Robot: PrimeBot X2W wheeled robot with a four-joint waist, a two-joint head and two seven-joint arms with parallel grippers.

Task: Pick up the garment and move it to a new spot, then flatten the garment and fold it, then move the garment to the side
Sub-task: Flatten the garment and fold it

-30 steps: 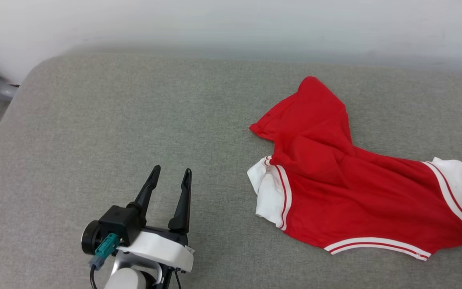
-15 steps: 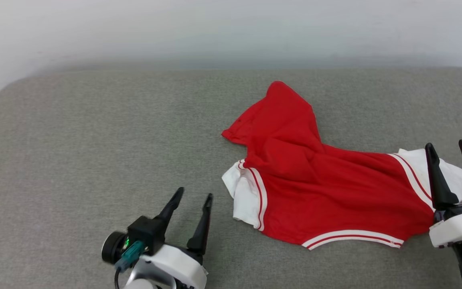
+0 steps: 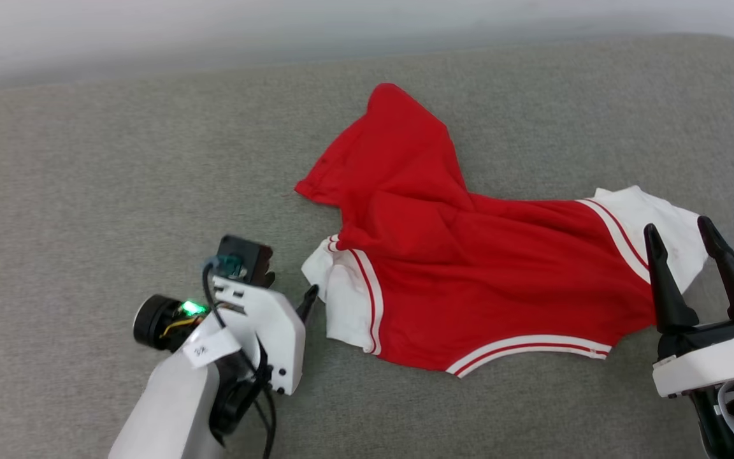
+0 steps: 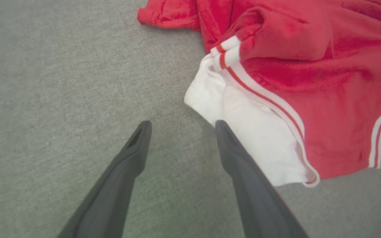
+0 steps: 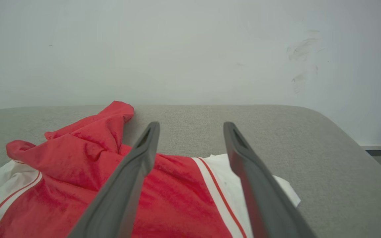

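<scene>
Your garment [image 3: 469, 274] lies centre-right in the frame on the grey worktop [image 3: 86, 159], long axis left to right, one white sleeve [image 3: 345, 299] just beside your left tool [image 4: 183, 124], the other at your right tool [image 3: 678, 225], both wide and empty.

One garment [image 3: 469, 274]; two hands: left hand [image 4: 183, 124], right hand [image 3: 678, 226]; one grey worktop [image 3: 118, 159].

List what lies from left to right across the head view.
left end effector → garment → right end effector
</scene>
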